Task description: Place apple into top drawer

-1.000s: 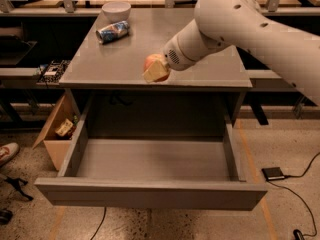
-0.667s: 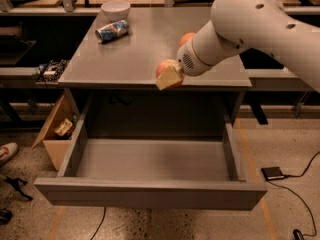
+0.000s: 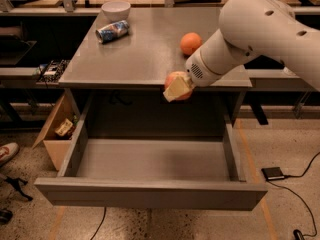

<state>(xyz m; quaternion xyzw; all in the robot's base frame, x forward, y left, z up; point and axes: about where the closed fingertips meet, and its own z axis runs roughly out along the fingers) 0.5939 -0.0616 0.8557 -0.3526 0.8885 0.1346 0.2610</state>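
My gripper [image 3: 178, 87] is shut on the apple [image 3: 174, 77], a red-pink round fruit, and holds it at the front edge of the cabinet top, above the back of the top drawer [image 3: 150, 194]. The drawer is pulled wide open, grey and shallow, and nothing shows inside it. The white arm reaches in from the upper right. The gripper's pale fingers [image 3: 175, 89] cover most of the apple's front.
An orange round fruit [image 3: 190, 43] sits on the cabinet top [image 3: 135, 54] behind the gripper. A blue can [image 3: 112, 31] lies on its side and a white bowl [image 3: 115, 9] stands at the back left. A cardboard box [image 3: 55, 134] stands left of the drawer.
The arm has carried the apple to the right and forward, from over the cabinet top to its front edge above the open drawer. The orange fruit behind it has come into view.
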